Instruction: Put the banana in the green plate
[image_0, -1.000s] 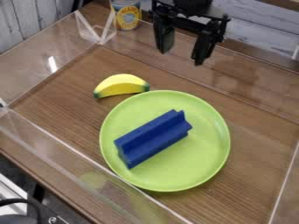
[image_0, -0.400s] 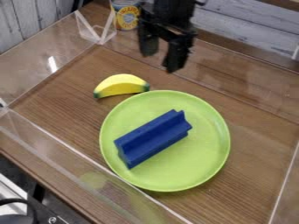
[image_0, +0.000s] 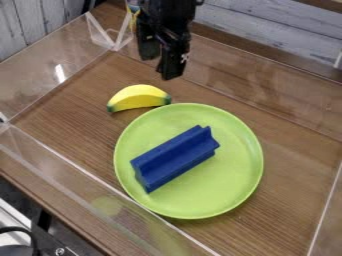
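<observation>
Hovering above and behind the banana, the tool (image_0: 160, 60) has its jaws spread wide, nothing between them. What changed: it has swung across toward the banana's side over the last second, from out beyond the plate's far edge, and sits a bit lower in view. Banana and plate unmoved. For the task that reads as the approach – reach phase, no grasp made, so still early.

Banana (image_0: 138, 97) lies on the worktop (image_0: 74, 122), just beside the plate's far-left rim in view, outside it, dark tip pointing toward the plate. Next move probably wants a bit more travel over the banana, then down, jaws lined up across its short side. Curved smooth plastic, so it may roll or slip if pinched off-centre.

Plate (image_0: 230, 180) is green, round, shallow rim. Blue block (image_0: 175, 158) lies in it at a slant, taking up the middle – the main thing in the way of the drop. Bare patches remain toward the right and the near side; setting down there looks safer than on the block. Clear plastic wall (image_0: 100, 190) runs down the left, well apart from the banana. Dark cable at bottom left, off the route.
</observation>
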